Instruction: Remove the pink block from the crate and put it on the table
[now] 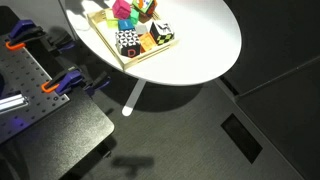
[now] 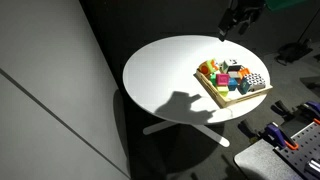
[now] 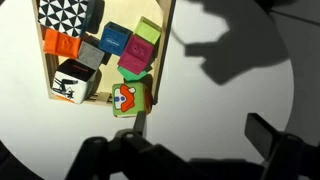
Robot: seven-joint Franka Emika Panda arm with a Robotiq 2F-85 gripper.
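Nothing is done yet: the pink block [image 3: 135, 60] sits inside the crate [image 3: 166, 60], upper middle of the wrist frame, near its right rim. My gripper [image 3: 185, 150] hangs over the table [image 3: 225, 115], 2 fingers spread and empty (grasp, lift, set-down all remain).

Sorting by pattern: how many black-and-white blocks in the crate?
2 in the crate: a triangle-patterned block at the wrist view's top edge, a black-and-white block below the orange block. More may be hidden.
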